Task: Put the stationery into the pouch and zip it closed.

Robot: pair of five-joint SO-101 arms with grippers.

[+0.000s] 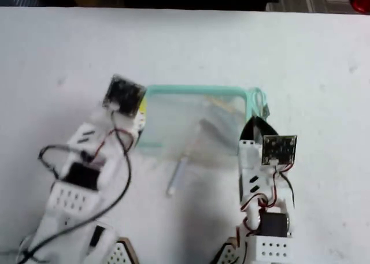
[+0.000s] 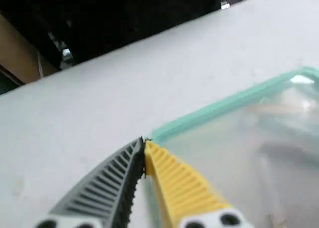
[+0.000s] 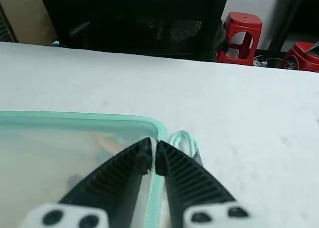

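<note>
You're holding pouch [image 1: 193, 122] mid-frame at both ends: left fingers [image 2: 167, 175] pinching its left corner, right fingers [image 3: 122, 175] narrow on teal edge beside zip pull [image 3: 182, 139]. Some stationery sitting inside. Pen [image 1: 176, 176] lying on counter [image 1: 312, 62] at lower edge, so loading and zipping probably remaining.

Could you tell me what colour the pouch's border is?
The pouch's border is mint green, clearest in the right wrist view.

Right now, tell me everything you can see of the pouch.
The pouch lies flat on the white table. It is rectangular, clear frosted plastic with a mint-green zip edge and a mint pull loop at one corner. Dim shapes show inside. The left end effector pinches one corner, the right end effector the opposite side edge.
</note>
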